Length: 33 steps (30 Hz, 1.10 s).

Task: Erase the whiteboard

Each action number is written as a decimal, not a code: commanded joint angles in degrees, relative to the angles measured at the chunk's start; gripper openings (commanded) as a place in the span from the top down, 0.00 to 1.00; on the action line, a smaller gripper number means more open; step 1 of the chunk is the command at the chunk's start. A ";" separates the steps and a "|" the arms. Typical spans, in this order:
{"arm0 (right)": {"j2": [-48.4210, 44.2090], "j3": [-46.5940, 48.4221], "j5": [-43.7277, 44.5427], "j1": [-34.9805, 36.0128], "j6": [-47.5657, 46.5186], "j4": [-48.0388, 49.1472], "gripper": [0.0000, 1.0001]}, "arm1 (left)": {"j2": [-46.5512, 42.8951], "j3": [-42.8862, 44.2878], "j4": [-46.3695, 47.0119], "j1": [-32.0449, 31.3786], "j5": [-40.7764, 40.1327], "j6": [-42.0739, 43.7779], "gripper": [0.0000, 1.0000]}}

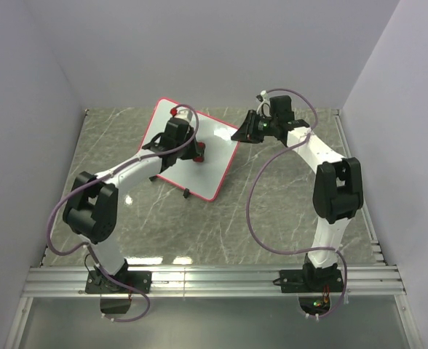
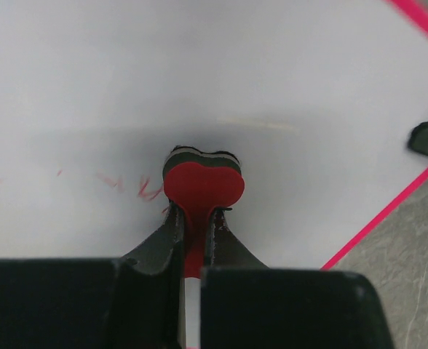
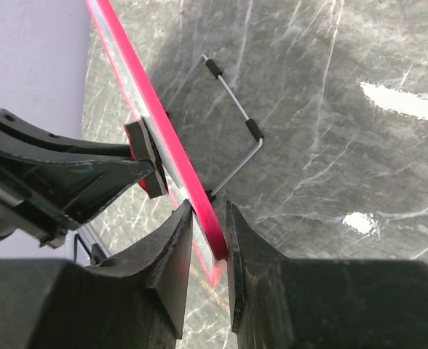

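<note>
Whiteboard [image 1: 218,161], white with a thin red rim, sits on the grey marbled bench [image 1: 272,218] at about 11 o'clock from the bench's middle, turned so that its corners point like a diamond in the top view. The left arm [image 1: 127,174] reaches from its base at 7 o'clock up across the whiteboard, and the right arm [image 1: 334,189] bends in from 5 o'clock toward the board's 3 o'clock corner. The left tool [image 2: 196,218] is over the middle of the board, its jaws closed on the stem of a small red bow-shaped eraser [image 2: 203,185]. The eraser's dark underside touches the white surface. The right tool [image 3: 208,218] is clamped on the whiteboard's red rim at that 3 o'clock corner, one finger on each face of the board. From the right wrist the board shows edge-on, running from 11 o'clock down into the jaws, with the left tool's eraser pad against its face at 9 o'clock. A bent wire stand [image 3: 236,109] with black sleeves lies on the bench just beside the rim at 12 o'clock, joined to the board's underside. In the left wrist view, faint red scribbles [image 2: 148,190] lie just at 9 o'clock of the eraser, with a fainter red dash at the view's left edge.
</note>
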 commanded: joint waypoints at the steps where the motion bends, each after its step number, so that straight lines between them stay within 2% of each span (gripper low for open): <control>1: -4.64 -0.82 3.45 -0.93 -1.21 0.06 1.00 | -0.86 -6.38 -2.32 1.94 -0.66 -1.98 1.00; 3: -4.90 -1.26 3.46 -0.84 -1.21 0.06 1.00 | -2.44 -9.02 -0.66 2.82 0.31 -1.46 1.00; 8: -5.43 -1.96 3.19 -0.93 -0.77 0.59 1.00 | -2.88 -9.20 -1.09 2.48 0.66 -0.57 1.00; 13: -5.87 -2.14 3.28 -0.84 -0.86 0.50 1.00 | -3.85 -9.47 -0.29 -0.77 1.81 -2.15 1.00; 28: -7.10 -3.11 3.28 -0.14 -1.30 0.06 1.00 | 5.28 10.38 -5.22 -0.95 2.25 -1.19 1.00; 33: -7.36 -3.46 3.19 0.12 -1.39 0.32 1.00 | 6.34 12.51 -5.83 -0.95 2.69 -1.45 1.00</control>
